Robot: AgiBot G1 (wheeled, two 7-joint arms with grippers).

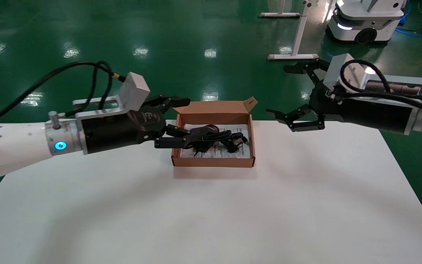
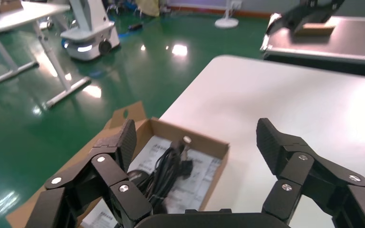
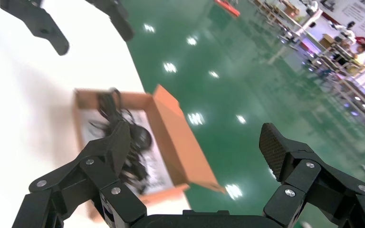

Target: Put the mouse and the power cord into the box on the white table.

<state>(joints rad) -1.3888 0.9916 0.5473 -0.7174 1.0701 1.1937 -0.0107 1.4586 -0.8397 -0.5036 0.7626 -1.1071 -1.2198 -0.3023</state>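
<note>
Left hand (image 1: 176, 121) is hovering at the left wall of the box (image 1: 213, 161), fingers spread wide and gripping nothing; its lower finger is reaching over the box's left edge, the upper one is sitting above the far left corner. From the left wrist view, the left hand (image 2: 197, 142) is showing both pads apart with the box (image 2: 217, 164) lying between and beyond them.

Right hand (image 1: 291, 95) is hanging in the air off the box's right side, well apart from it, fingers also spread and empty. The right wrist view is looking down past the open right hand (image 3: 197, 142) onto the box (image 3: 171, 137).

The box is resting near the far edge of the white surface (image 1: 211, 205), its flaps open, with a white printed sheet (image 1: 242, 129) lining it. The power cord (image 1: 211, 141) is lying inside as a dark bundle. The mouse (image 3: 140, 137) is showing in the right wrist view as a rounded black shape in the box, touching the cord bundle.

A wheeled white robot base (image 1: 365, 22) is standing on the green floor (image 1: 86, 33) beyond.
</note>
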